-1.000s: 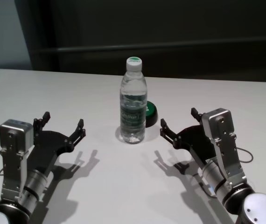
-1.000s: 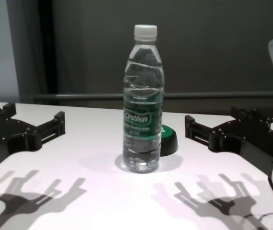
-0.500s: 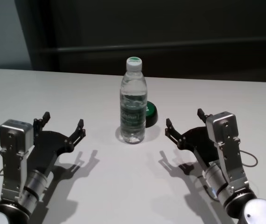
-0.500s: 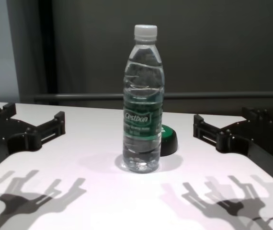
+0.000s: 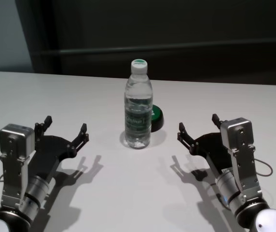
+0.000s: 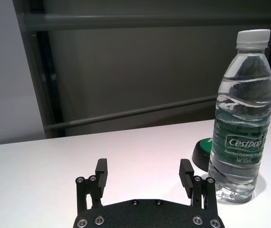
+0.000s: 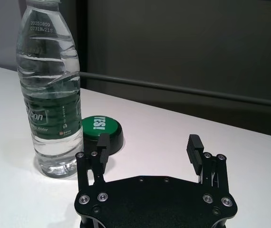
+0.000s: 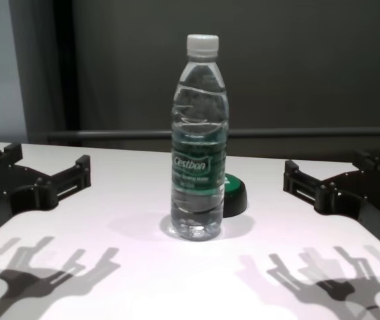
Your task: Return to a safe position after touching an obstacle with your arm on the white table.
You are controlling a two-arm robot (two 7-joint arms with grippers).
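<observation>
The obstacle, a clear water bottle (image 5: 138, 106) with a white cap and green label, stands upright mid-table on the white table (image 5: 128, 193); it also shows in the chest view (image 8: 199, 143) and both wrist views (image 6: 242, 118) (image 7: 50, 90). My right gripper (image 5: 198, 128) hovers open to the bottle's right, well apart from it, nothing between its fingers (image 7: 147, 147). My left gripper (image 5: 65, 125) stays open on the left, equally apart from the bottle (image 6: 142, 173).
A low black disc with a green top (image 5: 156, 116) sits just behind and right of the bottle, close to its base (image 7: 99, 130). A dark wall with a horizontal rail (image 5: 176, 48) backs the table's far edge.
My right arm has drawn back to the right, away from the bottle. The bottle stands where it was, upright. The left arm has not moved.
</observation>
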